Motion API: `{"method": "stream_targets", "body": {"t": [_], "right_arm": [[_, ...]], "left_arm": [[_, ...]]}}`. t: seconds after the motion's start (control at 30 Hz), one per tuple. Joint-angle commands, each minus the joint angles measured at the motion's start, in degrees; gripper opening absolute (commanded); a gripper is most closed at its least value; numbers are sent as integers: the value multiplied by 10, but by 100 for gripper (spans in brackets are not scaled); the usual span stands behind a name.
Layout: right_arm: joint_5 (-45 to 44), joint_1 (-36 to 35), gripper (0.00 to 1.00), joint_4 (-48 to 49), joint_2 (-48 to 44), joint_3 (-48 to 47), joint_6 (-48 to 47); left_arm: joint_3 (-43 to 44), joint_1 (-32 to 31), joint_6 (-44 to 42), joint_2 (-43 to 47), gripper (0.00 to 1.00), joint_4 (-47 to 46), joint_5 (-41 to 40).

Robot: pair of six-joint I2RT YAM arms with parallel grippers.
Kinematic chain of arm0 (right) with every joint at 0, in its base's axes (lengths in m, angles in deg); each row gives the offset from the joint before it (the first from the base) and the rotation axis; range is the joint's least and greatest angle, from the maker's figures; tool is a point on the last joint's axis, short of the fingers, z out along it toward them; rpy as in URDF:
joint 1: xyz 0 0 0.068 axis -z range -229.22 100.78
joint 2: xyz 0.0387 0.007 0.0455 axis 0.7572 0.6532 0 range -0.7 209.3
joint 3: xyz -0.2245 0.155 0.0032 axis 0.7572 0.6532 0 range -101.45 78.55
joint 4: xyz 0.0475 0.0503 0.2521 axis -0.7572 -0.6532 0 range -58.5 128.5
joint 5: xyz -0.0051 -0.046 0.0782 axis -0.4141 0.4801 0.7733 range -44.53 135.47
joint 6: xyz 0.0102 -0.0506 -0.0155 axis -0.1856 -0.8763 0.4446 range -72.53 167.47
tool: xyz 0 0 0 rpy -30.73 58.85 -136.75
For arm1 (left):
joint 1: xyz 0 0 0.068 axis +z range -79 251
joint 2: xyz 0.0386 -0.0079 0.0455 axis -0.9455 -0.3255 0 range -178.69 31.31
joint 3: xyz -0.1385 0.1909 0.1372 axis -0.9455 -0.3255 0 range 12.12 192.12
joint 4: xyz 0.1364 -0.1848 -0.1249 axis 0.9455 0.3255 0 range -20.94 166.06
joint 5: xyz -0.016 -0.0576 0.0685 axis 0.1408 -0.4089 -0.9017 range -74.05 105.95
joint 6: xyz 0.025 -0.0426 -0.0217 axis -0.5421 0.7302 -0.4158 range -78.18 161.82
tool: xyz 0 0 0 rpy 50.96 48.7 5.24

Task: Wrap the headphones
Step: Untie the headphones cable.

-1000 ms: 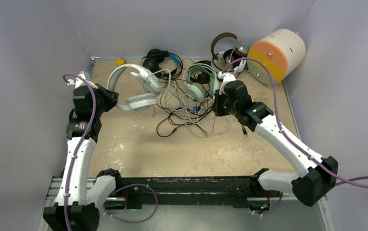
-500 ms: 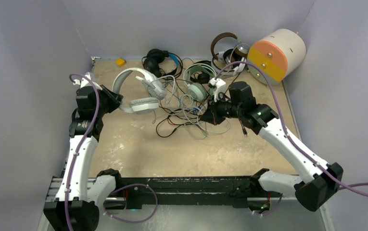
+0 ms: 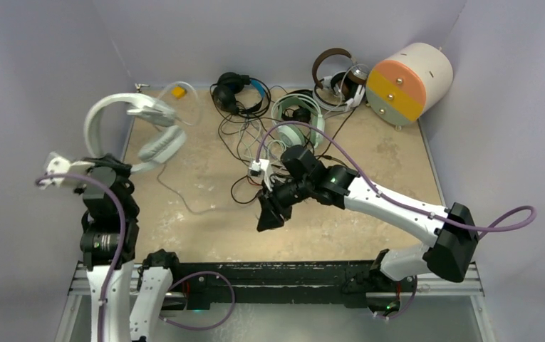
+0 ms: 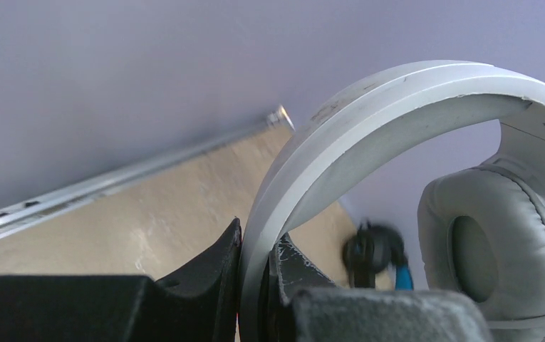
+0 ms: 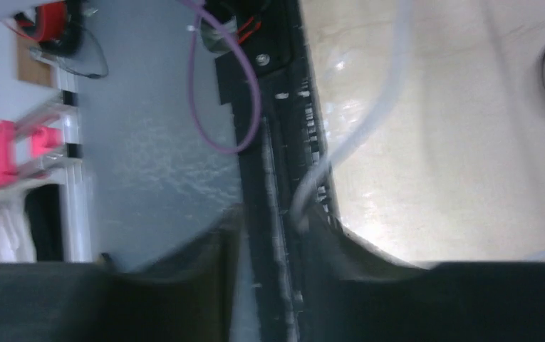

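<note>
Left gripper (image 4: 255, 256) pinches the white-grey headset (image 3: 161, 141) band at ten o'clock; right gripper (image 5: 269, 228), jaws partly open, could lose the cable (image 5: 380, 114)

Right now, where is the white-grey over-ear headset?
In the top view, the white-grey over-ear headset is at the table's far-left side, its headband clamped in the left gripper, with the small yellow block just beyond it.

We log the left arm (image 3: 102, 239) and right arm (image 3: 390, 205): white links, black joints, black shoulder blocks by the black rail (image 3: 291, 273). A purple cable (image 3: 506, 217) trails each arm up from the rail. Fingers (image 4: 209, 285) matte black, wedge-shaped.
</note>
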Motion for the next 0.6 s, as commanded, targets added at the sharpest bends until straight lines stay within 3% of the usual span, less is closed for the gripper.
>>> {"method": "stream_targets", "body": {"t": [0.0, 0.23, 0.37, 0.57], "right_arm": [[-58, 3, 56, 0, 30, -56, -19], [-238, 51, 59, -26, 89, -115, 32], [-371, 58, 60, -43, 142, -166, 40], [-476, 57, 59, -72, 261, -260, 14]], "left_arm": [[61, 0, 80, 28, 0, 16, -208], [68, 0, 93, 65, 0, 22, -281], [94, 0, 101, 69, 0, 37, -282], [135, 0, 89, 75, 0, 45, -271]]}}
